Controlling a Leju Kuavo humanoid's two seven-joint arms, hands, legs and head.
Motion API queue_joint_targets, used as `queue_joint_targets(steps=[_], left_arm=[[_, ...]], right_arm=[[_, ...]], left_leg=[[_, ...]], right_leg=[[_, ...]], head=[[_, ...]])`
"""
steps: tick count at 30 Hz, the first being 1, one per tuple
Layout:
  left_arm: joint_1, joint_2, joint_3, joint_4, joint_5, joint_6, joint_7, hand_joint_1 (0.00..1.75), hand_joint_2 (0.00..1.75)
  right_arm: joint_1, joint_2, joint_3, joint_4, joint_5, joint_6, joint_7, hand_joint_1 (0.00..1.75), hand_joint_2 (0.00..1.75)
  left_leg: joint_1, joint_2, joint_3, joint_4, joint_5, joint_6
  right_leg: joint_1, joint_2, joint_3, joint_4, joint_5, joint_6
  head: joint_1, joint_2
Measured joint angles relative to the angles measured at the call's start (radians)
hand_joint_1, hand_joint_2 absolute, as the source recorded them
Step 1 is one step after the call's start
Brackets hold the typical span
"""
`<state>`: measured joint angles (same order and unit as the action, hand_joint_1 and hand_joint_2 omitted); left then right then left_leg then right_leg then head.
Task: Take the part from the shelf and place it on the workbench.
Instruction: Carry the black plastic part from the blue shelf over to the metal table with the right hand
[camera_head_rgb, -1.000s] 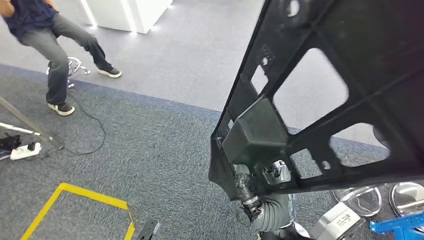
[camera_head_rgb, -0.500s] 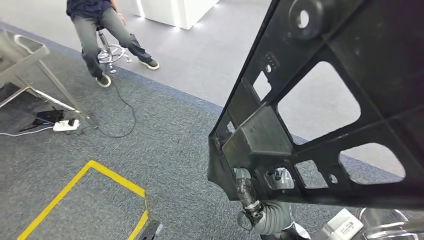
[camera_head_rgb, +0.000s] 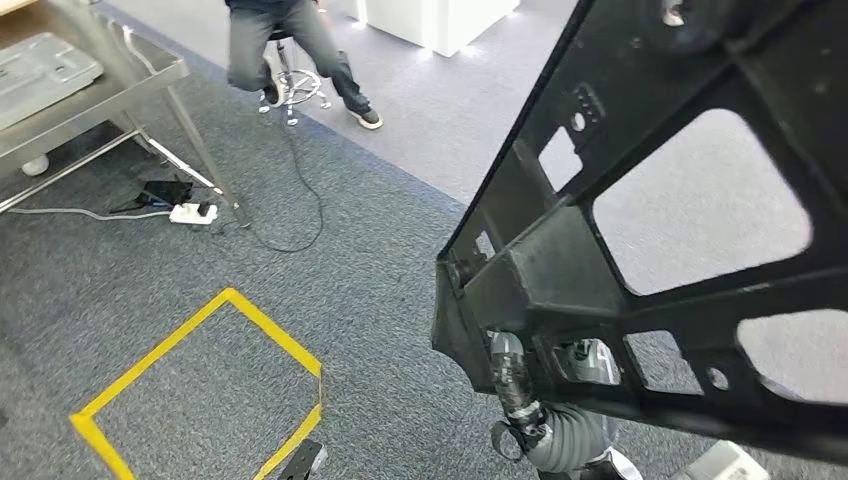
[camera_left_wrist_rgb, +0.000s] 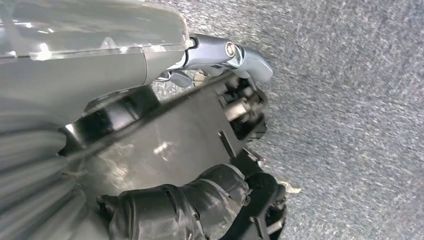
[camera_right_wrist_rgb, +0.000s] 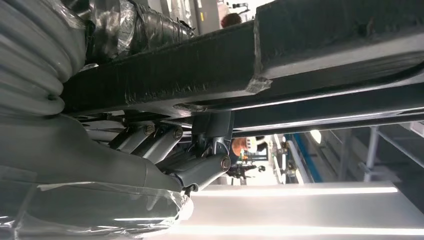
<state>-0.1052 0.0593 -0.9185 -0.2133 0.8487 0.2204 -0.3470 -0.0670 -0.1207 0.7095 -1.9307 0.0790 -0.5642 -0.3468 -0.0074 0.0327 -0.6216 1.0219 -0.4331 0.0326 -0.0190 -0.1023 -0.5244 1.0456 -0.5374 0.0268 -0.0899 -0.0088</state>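
One large black plastic part (camera_head_rgb: 650, 250), a frame pierced with open windows, fills the side of the head view toward the robot's right and is held up above the grey carpet (camera_head_rgb: 380, 300). Under the part's lower corner the right hand (camera_head_rgb: 515, 385) reaches up, its taped dark fingers pressed against the frame and the ribbed grey wrist cover just below. Away from the part, on the carpet, lies a yellow tape outline (camera_head_rgb: 200, 370). Further from the part stands a metal workbench (camera_head_rgb: 90, 80) with slanted legs, a white power strip (camera_head_rgb: 192, 212) and a black cable (camera_head_rgb: 300, 190) at its foot. Beyond the cable a person's legs (camera_head_rgb: 290, 45) show, seated on a wheeled stool.

In the left wrist view the left hand (camera_left_wrist_rgb: 200, 150) is open: a silver thumb (camera_left_wrist_rgb: 225, 52) lies over one side of the black edge and a taped dark finger (camera_left_wrist_rgb: 185, 205) lies on the other side, carpet behind.

In the right wrist view the right hand (camera_right_wrist_rgb: 150, 120) grips the part (camera_right_wrist_rgb: 300, 55): taped fingers (camera_right_wrist_rgb: 135, 27) lie on one face of the black bar and silver linkages (camera_right_wrist_rgb: 200, 160) press the opposite face. Beyond the part, bright light strips and blue shelving (camera_right_wrist_rgb: 350, 150) show, blurred.
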Motion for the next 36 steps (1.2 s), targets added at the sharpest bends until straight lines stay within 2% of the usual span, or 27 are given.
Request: queue_joint_targets(steps=[2, 3, 4, 5, 6, 7, 8, 9, 11, 12, 14, 15, 16, 18, 20, 21, 22, 23, 25, 26, 27, 29, 30, 31, 32, 34, 36], left_arm=[[0.0, 0.0, -0.004, 0.0, -0.01, 0.003, 0.01, 0.0, 1.75], [-0.003, 0.001, -0.006, 0.0, -0.012, 0.006, 0.016, 0.0, 1.75], [-0.005, 0.001, -0.006, 0.0, -0.013, 0.01, 0.021, 0.0, 1.75], [-0.007, 0.0, -0.007, 0.0, -0.014, 0.012, 0.024, 0.0, 1.75], [-0.007, 0.0, -0.009, 0.0, -0.015, 0.013, 0.028, 0.0, 1.75], [-0.007, 0.0, -0.012, 0.0, -0.015, 0.013, 0.031, 0.0, 1.75], [-0.006, 0.0, -0.015, 0.0, -0.014, 0.014, 0.034, 0.0, 1.75], [-0.006, 0.0, -0.017, 0.0, -0.013, 0.015, 0.036, 0.0, 1.75], [-0.007, 0.001, -0.02, 0.0, -0.012, 0.017, 0.04, 0.0, 1.75], [-0.007, 0.001, -0.02, 0.0, -0.011, 0.018, 0.04, 0.0, 1.75], [-0.003, 0.003, -0.021, 0.0, -0.007, 0.018, 0.036, 0.0, 1.75], [0.0, 0.003, -0.021, 0.0, -0.002, 0.017, 0.031, 0.0, 1.75], [0.0, 0.004, -0.021, 0.0, 0.002, 0.016, 0.025, 0.0, 1.75], [-0.003, 0.004, -0.021, 0.0, 0.008, 0.013, 0.015, 0.0, 1.75], [-0.006, 0.004, -0.021, -0.001, 0.014, 0.01, 0.012, 0.0, 1.75], [-0.005, 0.004, -0.021, -0.001, 0.02, 0.01, 0.014, 0.0, 1.75], [-0.004, 0.004, -0.021, -0.001, 0.029, 0.01, 0.019, 0.0, 1.75], [-0.003, 0.006, -0.021, 0.0, 0.04, 0.011, 0.026, 0.0, 1.75], [-0.004, 0.012, -0.021, 0.0, 0.061, 0.013, 0.042, 0.0, 1.75], [-0.007, 0.015, -0.021, 0.0, 0.07, 0.013, 0.048, 0.0, 1.75], [-0.008, 0.017, -0.021, 0.0, 0.076, 0.013, 0.053, 0.0, 1.75], [-0.006, 0.023, -0.021, 0.0, 0.086, 0.012, 0.061, 0.0, 1.75], [-0.002, 0.025, -0.021, 0.0, 0.089, 0.012, 0.064, 0.0, 1.75], [0.001, 0.027, -0.021, 0.0, 0.091, 0.011, 0.067, 0.0, 1.75], [0.002, 0.027, -0.021, 0.0, 0.093, 0.011, 0.069, 0.0, 1.75], [-0.001, 0.028, -0.02, 0.0, 0.094, 0.011, 0.071, 0.0, 1.75], [-0.005, 0.027, -0.02, 0.0, 0.095, 0.011, 0.072, 0.0, 1.75]], right_arm=[[0.007, -0.005, -0.005, -0.02, 0.008, -0.008, -0.002, 1.75, 1.75], [0.011, -0.007, -0.007, -0.025, 0.01, -0.011, -0.003, 1.75, 1.75], [0.018, -0.009, -0.009, -0.029, 0.011, -0.015, -0.002, 1.75, 1.75], [0.024, -0.012, -0.01, -0.03, 0.011, -0.017, -0.001, 1.75, 1.75], [0.029, -0.014, -0.01, -0.032, 0.008, -0.018, -0.001, 1.75, 1.75], [0.033, -0.017, -0.011, -0.035, 0.002, -0.018, -0.003, 1.75, 1.75], [0.034, -0.019, -0.012, -0.04, -0.007, -0.016, -0.007, 1.75, 1.75], [0.034, -0.021, -0.012, -0.044, -0.016, -0.014, -0.011, 1.75, 1.75], [0.035, -0.024, -0.014, -0.053, -0.032, -0.009, -0.019, 1.75, 1.75], [0.035, -0.026, -0.015, -0.055, -0.038, -0.007, -0.022, 1.75, 1.75], [0.033, -0.027, -0.015, -0.062, -0.053, 0.0, -0.027, 1.75, 1.75], [0.032, -0.027, -0.015, -0.064, -0.065, 0.006, -0.031, 1.75, 1.75], [0.031, -0.027, -0.015, -0.065, -0.076, 0.013, -0.036, 1.75, 1.75], [0.031, -0.027, -0.015, -0.066, -0.092, 0.023, -0.044, 1.75, 1.75], [0.032, -0.027, -0.015, -0.066, -0.104, 0.034, -0.049, 1.75, 1.75], [0.031, -0.027, -0.015, -0.065, -0.112, 0.042, -0.054, 1.75, 1.75], [0.029, -0.027, -0.015, -0.064, -0.121, 0.053, -0.062, 1.75, 1.75], [0.024, -0.026, -0.015, -0.061, -0.131, 0.066, -0.072, 1.75, 1.75], [0.011, -0.021, -0.015, -0.054, -0.15, 0.093, -0.09, 1.75, 1.75], [0.003, -0.018, -0.015, -0.05, -0.158, 0.107, -0.097, 1.75, 1.75], [-0.004, -0.015, -0.015, -0.044, -0.165, 0.117, -0.102, 1.75, 1.75], [-0.017, -0.009, -0.015, -0.034, -0.176, 0.135, -0.11, 1.75, 1.75], [-0.022, -0.006, -0.015, -0.03, -0.18, 0.142, -0.112, 1.75, 1.75], [-0.027, -0.004, -0.015, -0.027, -0.183, 0.148, -0.114, 1.75, 1.75], [-0.03, -0.003, -0.015, -0.025, -0.187, 0.156, -0.116, 1.75, 1.75], [-0.032, -0.002, -0.015, -0.019, -0.191, 0.166, -0.117, 1.75, 1.75], [-0.03, -0.002, -0.015, -0.01, -0.196, 0.17, -0.117, 1.75, 1.75]], left_leg=[[0.009, -0.024, 0.012, -0.011, 0.002, 0.009], [0.009, -0.035, 0.014, -0.011, 0.001, 0.013], [0.009, -0.049, 0.014, -0.009, -0.001, 0.015], [0.009, -0.065, 0.014, -0.007, -0.003, 0.016], [0.009, -0.082, 0.015, -0.003, -0.006, 0.015], [0.01, -0.099, 0.015, 0.003, -0.01, 0.013], [0.011, -0.115, 0.015, 0.01, -0.015, 0.01], [0.011, -0.129, 0.013, 0.018, -0.02, 0.005], [0.011, -0.155, 0.003, 0.032, -0.027, -0.006], [0.012, -0.167, -0.001, 0.032, -0.027, -0.012], [0.016, -0.18, -0.008, 0.031, -0.025, -0.021], [0.014, -0.163, -0.013, 0.039, -0.03, -0.026], [0.013, -0.135, -0.026, 0.064, -0.042, -0.03], [0.011, -0.068, -0.079, 0.168, -0.089, -0.038], [0.014, -0.043, -0.139, 0.274, -0.122, -0.041], [0.015, -0.04, -0.147, 0.285, -0.115, -0.04], [0.014, -0.037, -0.136, 0.26, -0.09, -0.037], [0.012, -0.028, -0.106, 0.2, -0.055, -0.03], [-0.002, 0.018, -0.042, 0.077, -0.012, -0.011], [-0.009, 0.035, -0.024, 0.041, -0.005, -0.003], [-0.015, 0.042, -0.019, 0.029, -0.009, 0.001], [-0.015, 0.018, -0.016, 0.018, -0.006, 0.007], [-0.011, 0.006, -0.008, 0.007, -0.003, 0.009], [-0.006, -0.006, 0.003, -0.006, 0.001, 0.012], [-0.001, -0.018, 0.014, -0.017, 0.004, 0.015], [0.002, -0.045, 0.023, -0.026, 0.006, 0.018], [0.002, -0.074, 0.024, -0.025, 0.005, 0.02]], right_leg=[[-0.003, 0.058, -0.036, 0.081, -0.043, 0.004], [-0.002, 0.081, -0.071, 0.144, -0.07, 0.004], [-0.002, 0.092, -0.109, 0.207, -0.09, 0.004], [-0.001, 0.096, -0.138, 0.246, -0.094, 0.004], [-0.001, 0.099, -0.152, 0.251, -0.076, 0.004], [-0.002, 0.103, -0.147, 0.218, -0.041, 0.004], [-0.005, 0.116, -0.129, 0.157, 0.001, 0.005], [-0.008, 0.142, -0.109, 0.099, 0.03, 0.005], [-0.013, 0.184, -0.084, 0.033, 0.051, 0.004], [-0.012, 0.19, -0.081, 0.031, 0.046, 0.0], [-0.01, 0.166, -0.075, 0.027, 0.049, -0.011], [-0.012, 0.154, -0.071, 0.024, 0.048, -0.018], [-0.013, 0.14, -0.066, 0.021, 0.048, -0.023], [-0.011, 0.109, -0.059, 0.019, 0.043, -0.033], [-0.005, 0.077, -0.054, 0.019, 0.037, -0.037], [-0.003, 0.062, -0.051, 0.019, 0.034, -0.038], [-0.001, 0.048, -0.047, 0.019, 0.03, -0.038], [0.001, 0.035, -0.041, 0.018, 0.026, -0.038], [0.005, 0.011, -0.031, 0.016, 0.019, -0.036], [0.007, 0.001, -0.027, 0.013, 0.017, -0.032], [0.009, -0.01, -0.024, 0.009, 0.015, -0.029], [0.012, -0.03, -0.012, -0.003, 0.014, -0.019], [0.012, -0.03, -0.004, -0.008, 0.01, -0.013], [0.012, -0.012, 0.001, -0.005, 0.004, -0.007], [0.011, 0.019, -0.005, 0.017, -0.011, -0.002], [0.008, 0.083, -0.059, 0.119, -0.053, 0.002], [0.007, 0.101, -0.129, 0.224, -0.078, 0.002]], head=[[0.006, 0.0], [0.009, 0.0], [0.011, 0.0], [0.012, 0.0], [0.012, 0.0], [0.012, 0.0], [0.012, 0.0], [0.012, 0.0], [0.012, 0.0], [0.011, 0.0], [0.011, 0.0], [0.009, 0.0], [0.004, 0.0], [-0.005, 0.0], [-0.006, 0.0], [-0.007, 0.0], [-0.007, 0.0], [-0.007, 0.0], [-0.006, 0.0], [-0.006, 0.0], [-0.005, 0.0], [-0.006, 0.0], [-0.005, 0.0], [-0.005, 0.0], [-0.003, 0.0], [0.001, 0.0], [0.003, 0.0]])
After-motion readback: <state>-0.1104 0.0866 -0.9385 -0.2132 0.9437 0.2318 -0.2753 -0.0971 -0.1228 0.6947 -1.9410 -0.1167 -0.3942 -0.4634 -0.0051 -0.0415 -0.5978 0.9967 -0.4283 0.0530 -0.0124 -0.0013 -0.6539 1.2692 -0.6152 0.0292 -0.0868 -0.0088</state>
